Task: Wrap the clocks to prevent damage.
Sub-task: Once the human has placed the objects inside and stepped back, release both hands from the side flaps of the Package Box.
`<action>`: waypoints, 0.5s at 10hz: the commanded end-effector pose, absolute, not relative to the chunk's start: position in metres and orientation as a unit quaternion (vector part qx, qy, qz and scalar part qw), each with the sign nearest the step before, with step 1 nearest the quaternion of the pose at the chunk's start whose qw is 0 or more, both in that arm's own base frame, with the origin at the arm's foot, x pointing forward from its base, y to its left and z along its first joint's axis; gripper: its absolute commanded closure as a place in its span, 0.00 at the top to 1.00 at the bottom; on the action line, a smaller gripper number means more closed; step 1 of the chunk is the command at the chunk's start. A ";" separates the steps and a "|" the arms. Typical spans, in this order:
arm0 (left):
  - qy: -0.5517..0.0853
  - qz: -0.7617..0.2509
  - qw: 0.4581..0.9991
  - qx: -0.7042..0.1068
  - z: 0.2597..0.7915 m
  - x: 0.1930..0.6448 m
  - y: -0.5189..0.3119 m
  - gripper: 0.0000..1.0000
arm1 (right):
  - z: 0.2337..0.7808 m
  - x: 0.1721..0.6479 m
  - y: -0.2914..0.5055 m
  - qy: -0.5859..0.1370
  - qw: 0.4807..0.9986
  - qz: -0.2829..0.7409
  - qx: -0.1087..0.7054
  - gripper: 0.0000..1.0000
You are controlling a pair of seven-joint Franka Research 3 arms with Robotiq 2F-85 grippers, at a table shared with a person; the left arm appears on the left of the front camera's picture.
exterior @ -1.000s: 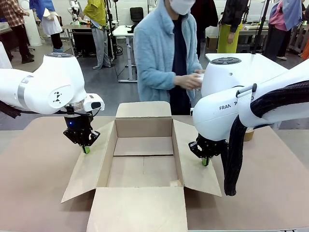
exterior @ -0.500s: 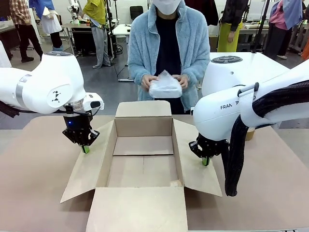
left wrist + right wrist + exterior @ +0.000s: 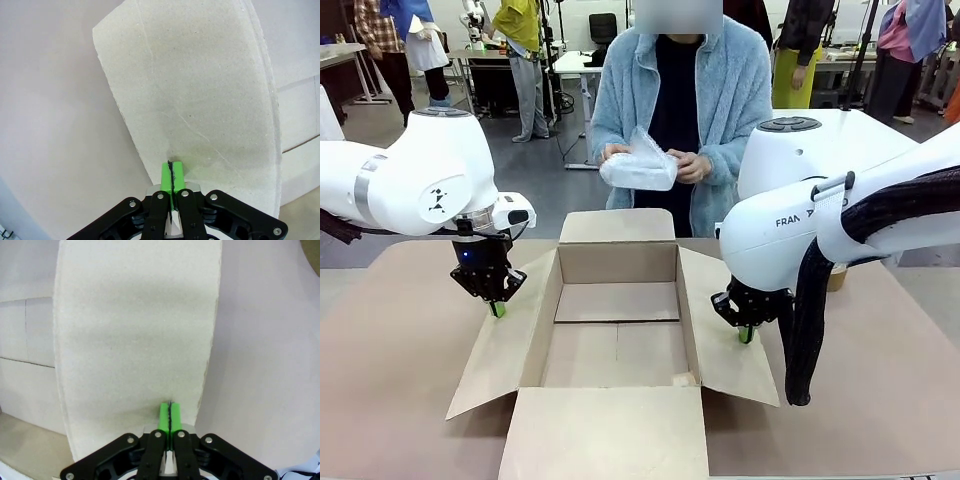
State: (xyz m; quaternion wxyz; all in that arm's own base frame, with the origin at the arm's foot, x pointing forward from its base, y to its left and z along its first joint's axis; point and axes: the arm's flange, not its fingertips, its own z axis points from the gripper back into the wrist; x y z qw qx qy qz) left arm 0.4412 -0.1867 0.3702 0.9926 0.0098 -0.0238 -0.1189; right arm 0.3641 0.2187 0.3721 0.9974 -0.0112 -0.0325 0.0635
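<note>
The clocks (image 3: pixel 640 166), a whitish bubble-wrap bundle, held by a person across the table from me, above and behind an open cardboard box (image 3: pixel 617 262)
The person, in a pale blue fleece jacket (image 3: pixel 740 100), holds the bundle in both hands at chest height, apart from the box. My left gripper (image 3: pixel 497 308) has its green pads pressed together, tips on the box's left flap (image 3: pixel 505 350); my right gripper (image 3: pixel 746 334), pads also together, rests on the right flap (image 3: pixel 720 345)
</note>
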 end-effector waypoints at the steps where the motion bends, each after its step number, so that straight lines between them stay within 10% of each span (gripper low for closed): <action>1: -0.022 -0.120 0.992 0.016 0.369 0.440 -0.186 0.00 | 0.370 0.363 0.218 -0.031 0.997 0.062 -0.016 0.01; 5: -0.022 -0.120 0.992 0.016 0.369 0.440 -0.186 0.00 | 0.370 0.363 0.218 -0.031 0.997 0.062 -0.016 0.01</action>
